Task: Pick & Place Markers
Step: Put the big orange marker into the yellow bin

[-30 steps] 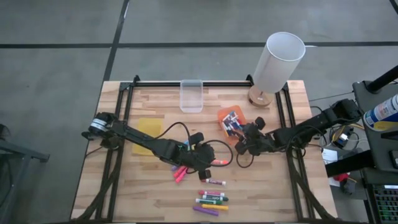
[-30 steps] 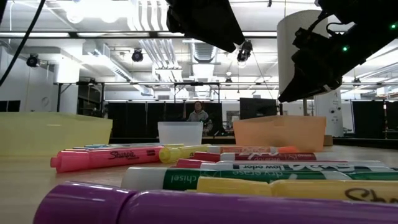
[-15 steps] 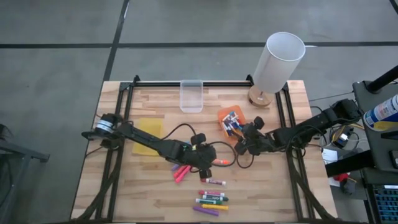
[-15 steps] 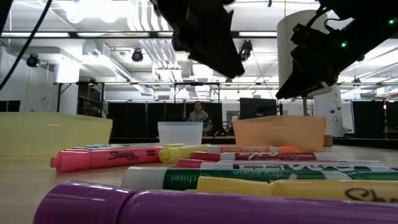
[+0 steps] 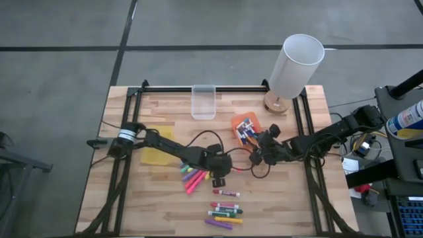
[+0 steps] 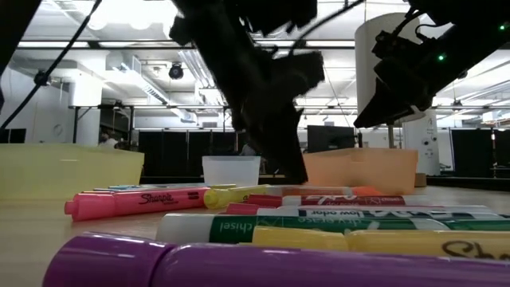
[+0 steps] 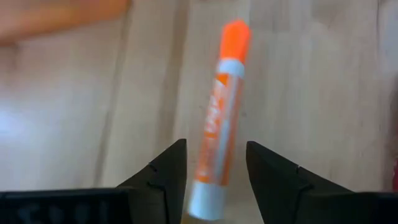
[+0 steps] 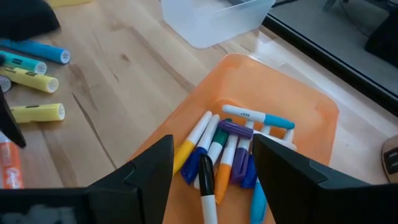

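An orange-capped white marker [image 7: 217, 130] lies flat on the wood [image 5: 234, 172]. My left gripper [image 7: 214, 180] is open and low at the table [image 5: 223, 176], one finger on either side of the marker's white end; I see no touch. Pink, yellow and blue highlighters [image 5: 192, 178] lie beside it. Slim markers and a purple highlighter [image 5: 225, 213] lie nearer the near edge. My right gripper [image 8: 212, 146] is open and hovers [image 5: 256, 153] over the orange bin [image 8: 292, 112], which holds several markers [image 8: 230, 149].
A yellow bin [image 5: 158, 142] sits under the left arm, and a clear bin [image 5: 203, 101] stands at the far edge. A white lamp [image 5: 294, 66] stands at the far right corner. Black rails run along the table's sides. A cable loops between the grippers.
My left gripper has come down to the table and shifted slightly toward the near right, onto the orange-capped marker. The arm's move has uncovered the highlighters beside it.
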{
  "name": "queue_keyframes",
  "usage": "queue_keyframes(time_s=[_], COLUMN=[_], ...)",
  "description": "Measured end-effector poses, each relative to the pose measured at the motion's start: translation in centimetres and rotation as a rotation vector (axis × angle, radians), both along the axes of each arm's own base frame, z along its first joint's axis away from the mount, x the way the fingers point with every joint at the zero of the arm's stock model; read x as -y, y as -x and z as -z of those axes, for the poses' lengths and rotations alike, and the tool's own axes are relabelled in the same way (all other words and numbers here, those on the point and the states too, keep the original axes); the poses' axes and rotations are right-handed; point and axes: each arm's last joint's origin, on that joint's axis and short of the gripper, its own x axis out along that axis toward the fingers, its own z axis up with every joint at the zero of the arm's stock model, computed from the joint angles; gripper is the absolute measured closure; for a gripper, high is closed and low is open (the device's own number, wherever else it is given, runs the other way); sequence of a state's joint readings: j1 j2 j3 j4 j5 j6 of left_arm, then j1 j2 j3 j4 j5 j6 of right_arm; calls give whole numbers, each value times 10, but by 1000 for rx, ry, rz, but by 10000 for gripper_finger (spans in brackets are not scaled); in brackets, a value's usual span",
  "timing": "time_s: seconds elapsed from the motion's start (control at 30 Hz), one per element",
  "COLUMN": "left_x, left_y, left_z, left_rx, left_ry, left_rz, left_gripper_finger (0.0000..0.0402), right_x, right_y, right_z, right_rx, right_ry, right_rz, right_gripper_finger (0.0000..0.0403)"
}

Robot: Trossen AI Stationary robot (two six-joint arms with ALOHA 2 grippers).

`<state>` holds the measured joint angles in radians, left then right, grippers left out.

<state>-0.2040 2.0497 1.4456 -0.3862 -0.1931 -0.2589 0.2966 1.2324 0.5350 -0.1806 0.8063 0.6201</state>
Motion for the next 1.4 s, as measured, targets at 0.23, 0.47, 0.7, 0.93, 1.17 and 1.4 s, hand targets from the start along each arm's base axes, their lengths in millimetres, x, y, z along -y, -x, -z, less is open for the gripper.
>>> queue_keyframes(time_s=[0.23,0.47,0.7,0.93,1.17,1.4], left_x=[1,2,2,0,-6,-8], left_y=[-5,-5,-7,-2,24,65], left_z=[23,22,17,0,-43,-88], left_rx=[-45,-47,-39,-27,-52,-101], left_ry=[15,24,22,-1,-110,-162], left_rz=[36,43,47,40,-77,-179], left_gripper_finger=[243,270,350,350,350,350], right_x=[0,0,0,0,0,0], right_y=[0,0,0,0,0,0], right_z=[0,0,0,0,0,0], right_rx=[-2,-2,-1,-2,-10,-10], right_ry=[0,-1,-1,-1,7,8], right_rz=[-4,-4,-4,-4,-10,-11], right_gripper_finger=[190,191,191,193,193,193])
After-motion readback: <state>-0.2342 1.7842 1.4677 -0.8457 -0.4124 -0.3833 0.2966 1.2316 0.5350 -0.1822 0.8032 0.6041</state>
